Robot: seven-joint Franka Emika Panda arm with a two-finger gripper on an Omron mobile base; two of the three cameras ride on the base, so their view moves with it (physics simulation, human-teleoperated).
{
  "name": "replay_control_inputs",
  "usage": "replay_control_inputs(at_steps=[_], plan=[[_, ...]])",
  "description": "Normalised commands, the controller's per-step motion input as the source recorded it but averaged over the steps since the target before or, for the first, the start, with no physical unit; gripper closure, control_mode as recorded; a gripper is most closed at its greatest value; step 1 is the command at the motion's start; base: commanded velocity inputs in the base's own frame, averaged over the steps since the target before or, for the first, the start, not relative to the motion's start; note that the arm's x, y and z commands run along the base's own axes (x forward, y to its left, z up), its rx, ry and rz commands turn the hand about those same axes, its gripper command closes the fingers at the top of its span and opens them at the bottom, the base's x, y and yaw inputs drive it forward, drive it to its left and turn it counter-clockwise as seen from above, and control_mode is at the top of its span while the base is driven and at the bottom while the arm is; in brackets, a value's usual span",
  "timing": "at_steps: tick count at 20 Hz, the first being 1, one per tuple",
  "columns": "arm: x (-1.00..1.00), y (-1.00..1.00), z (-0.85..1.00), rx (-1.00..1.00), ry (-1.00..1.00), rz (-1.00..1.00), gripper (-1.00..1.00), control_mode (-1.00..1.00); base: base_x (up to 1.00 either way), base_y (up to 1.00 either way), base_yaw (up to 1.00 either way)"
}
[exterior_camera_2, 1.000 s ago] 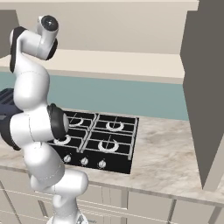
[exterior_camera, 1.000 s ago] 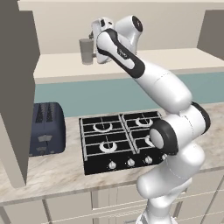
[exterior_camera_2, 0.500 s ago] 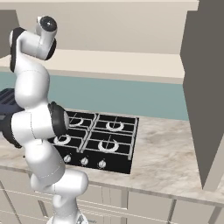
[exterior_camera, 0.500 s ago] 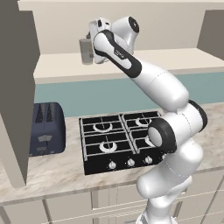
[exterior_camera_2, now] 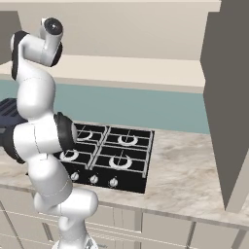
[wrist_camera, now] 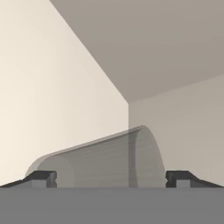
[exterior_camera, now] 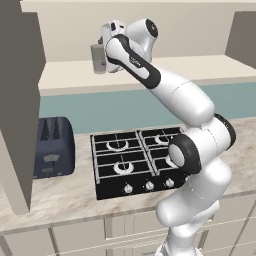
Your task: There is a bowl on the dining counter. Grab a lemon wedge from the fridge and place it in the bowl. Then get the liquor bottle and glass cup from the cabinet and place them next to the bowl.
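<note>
jaws: spread wide, one dark tip (wrist_camera: pixel 41 178) on either side of the glass cup (wrist_camera: pixel 103 159), not closed on it; gripper (exterior_camera: pixel 103 50) up at the cabinet shelf (exterior_camera: pixel 150 70)
glass cup: grey see-through tumbler standing on the shelf, nothing seen inside; it lies sideways in the hand view because the camera is rolled
change: since the earlier frame the arm has reached further in, and the hand now overlaps more of the cup
surface: beige marbled stone (exterior_camera: pixel 65 192) with a black four-burner stove (exterior_camera: pixel 137 160) and a dark blue toaster (exterior_camera: pixel 52 147)
room: teal wall strip (exterior_camera_2: pixel 146 109) under the shelf, grey open cabinet doors either side
</note>
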Motion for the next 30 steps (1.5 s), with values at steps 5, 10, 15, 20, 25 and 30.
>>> replay_control_inputs(at_steps=[5, 10, 15, 20, 25, 30], plan=[[0.00, 0.00, -0.03, 0.00, 0.00, -0.04, -1.00, -1.00, 0.00, 0.00, 0.00], [0.02, 0.00, -0.03, 0.00, 0.00, -0.05, -1.00, -1.00, 0.00, 0.00, 0.00], [0.07, 0.00, -0.02, 0.00, 0.00, -0.04, -1.00, -1.00, 0.00, 0.00, 0.00], [0.05, 0.00, 0.00, 0.00, 0.00, -0.01, -1.00, -1.00, 0.00, 0.00, 0.00], [0.06, 0.00, 0.00, 0.00, 0.00, 0.00, -1.00, -1.00, 0.00, 0.00, 0.00], [0.12, 0.00, 0.00, 0.00, 0.00, 0.00, -1.00, -1.00, 0.00, 0.00, 0.00]])
